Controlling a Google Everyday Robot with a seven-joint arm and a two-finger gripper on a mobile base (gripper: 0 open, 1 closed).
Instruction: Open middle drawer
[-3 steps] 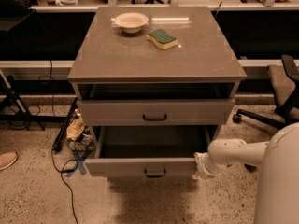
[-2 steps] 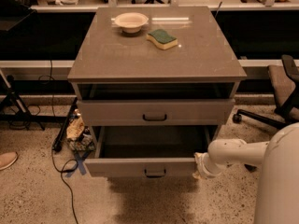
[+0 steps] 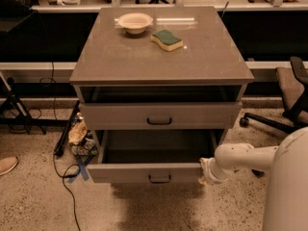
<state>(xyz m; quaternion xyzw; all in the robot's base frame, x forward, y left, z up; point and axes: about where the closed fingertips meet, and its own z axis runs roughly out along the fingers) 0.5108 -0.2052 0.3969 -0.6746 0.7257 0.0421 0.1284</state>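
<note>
The grey cabinet (image 3: 161,57) shows two drawer fronts. The upper drawer (image 3: 159,114) with a black bar handle stands slightly out, with a dark gap above it. Below it, the middle drawer (image 3: 144,172) is pulled well out; its inside is dark and its black handle (image 3: 160,178) faces me. My gripper (image 3: 207,171) is at the right end of that drawer's front, touching or very close to its corner. My white arm (image 3: 245,158) reaches in from the right. A third drawer is hidden beneath the open one.
A cream bowl (image 3: 135,21) and a green-and-yellow sponge (image 3: 167,40) lie on the cabinet top. Cables and clutter (image 3: 77,134) lie on the floor at the left. An office chair (image 3: 288,95) stands at the right. A desk runs along behind.
</note>
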